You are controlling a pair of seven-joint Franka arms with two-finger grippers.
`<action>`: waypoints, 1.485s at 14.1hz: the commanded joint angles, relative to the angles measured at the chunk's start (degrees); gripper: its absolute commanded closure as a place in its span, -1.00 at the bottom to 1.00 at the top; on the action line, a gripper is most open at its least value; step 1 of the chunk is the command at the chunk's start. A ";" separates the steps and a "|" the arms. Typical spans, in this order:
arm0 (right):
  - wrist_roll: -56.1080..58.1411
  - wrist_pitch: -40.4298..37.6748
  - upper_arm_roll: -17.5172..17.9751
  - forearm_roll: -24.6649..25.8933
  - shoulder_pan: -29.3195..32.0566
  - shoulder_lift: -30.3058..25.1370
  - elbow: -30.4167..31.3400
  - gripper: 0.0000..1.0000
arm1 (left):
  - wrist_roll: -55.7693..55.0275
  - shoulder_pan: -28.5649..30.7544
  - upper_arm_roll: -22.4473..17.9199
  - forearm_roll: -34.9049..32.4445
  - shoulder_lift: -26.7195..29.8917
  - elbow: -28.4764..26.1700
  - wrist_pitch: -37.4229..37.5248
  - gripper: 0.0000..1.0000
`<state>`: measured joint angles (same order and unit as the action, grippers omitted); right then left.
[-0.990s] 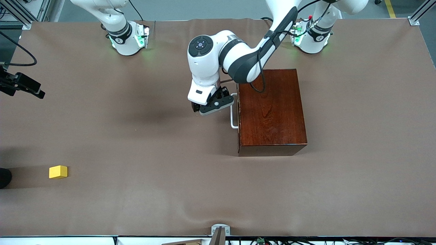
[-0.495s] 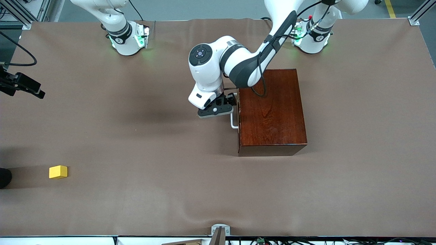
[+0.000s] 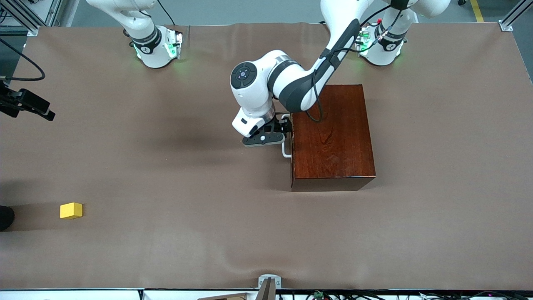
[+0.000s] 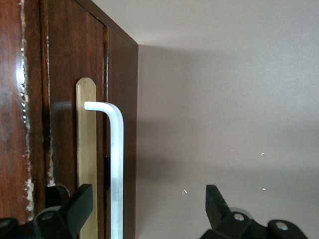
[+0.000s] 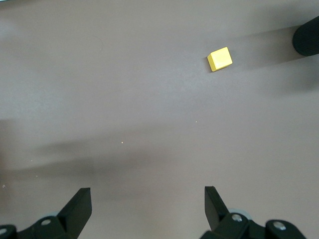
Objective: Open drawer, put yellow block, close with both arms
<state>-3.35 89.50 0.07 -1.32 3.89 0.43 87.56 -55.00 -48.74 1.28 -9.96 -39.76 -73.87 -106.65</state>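
Two white robot arms, one mahogany-coloured box with one shut drawer, and one yellow block share the brown table; no writing is readable. The left gripper sits at the drawer's white handle, fingers spread, one on each side of the bar, gripping nothing. The right wrist view shows the right gripper, spread wide and empty above bare table, waiting; the block lies toward the right arm's end, nearer the front camera than the box.

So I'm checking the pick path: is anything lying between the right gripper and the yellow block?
Nothing visible. The right gripper hangs open over bare table, and only brown mat shows between it and the yellow block. The drawer is not yet open.
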 commanded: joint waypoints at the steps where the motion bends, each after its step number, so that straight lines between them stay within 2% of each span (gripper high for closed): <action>1: 0.10 -0.29 -0.33 0.61 -0.63 0.10 -0.46 -1.00 | 1.04 -0.04 -0.05 -1.02 -1.98 1.63 1.09 -1.00; 14: -0.07 -0.38 -0.77 0.00 0.24 0.01 -0.81 -1.00 | -0.45 -0.74 0.48 -0.49 -4.01 1.80 1.35 -1.00; 21: -0.07 -0.47 -0.77 0.00 0.95 -0.17 -0.81 -1.00 | -5.20 -0.66 0.39 2.58 -4.10 1.98 -1.80 -1.00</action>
<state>-3.37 89.53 -1.01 -1.32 4.11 0.43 87.46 -58.70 -49.01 1.82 -8.93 -42.73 -73.79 -107.21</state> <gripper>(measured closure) 0.000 0.000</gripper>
